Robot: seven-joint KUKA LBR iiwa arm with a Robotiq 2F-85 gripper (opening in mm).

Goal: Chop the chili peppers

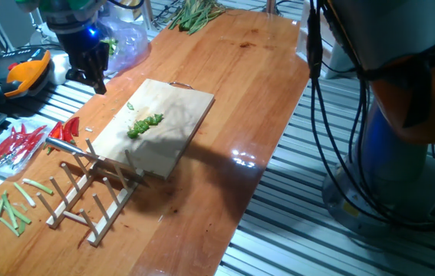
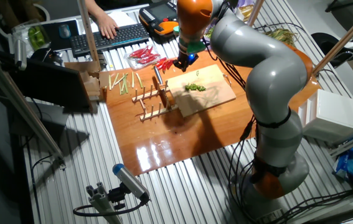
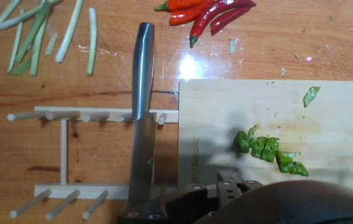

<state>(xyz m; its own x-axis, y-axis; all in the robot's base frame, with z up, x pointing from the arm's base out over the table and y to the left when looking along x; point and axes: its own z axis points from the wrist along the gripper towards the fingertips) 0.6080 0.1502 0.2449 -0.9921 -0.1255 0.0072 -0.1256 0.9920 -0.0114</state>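
The chili peppers (image 1: pixel 144 125) lie as a small cluster of bright green cut bits near the middle of the wooden board (image 1: pixel 182 107). They also show in the other fixed view (image 2: pixel 195 88) and the hand view (image 3: pixel 266 149), with one stray bit (image 3: pixel 310 96) apart from the rest. A knife (image 3: pixel 142 93) lies across the wooden peg rack (image 3: pixel 64 155) left of the board, its metal handle (image 1: pixel 62 143) pointing toward the red chilies. My gripper (image 1: pixel 90 77) hangs above the table beyond the board's far left corner. It is shut and holds nothing.
Long red chilies (image 3: pixel 207 12) and pale green stalk sticks (image 3: pixel 39 31) lie on the table beyond the rack. A keyboard (image 2: pixel 104 37) with a person's hand (image 2: pixel 108 25) and an orange-black device (image 1: pixel 21 73) sit off the table. Green stalks (image 1: pixel 194 14) lie at the far end.
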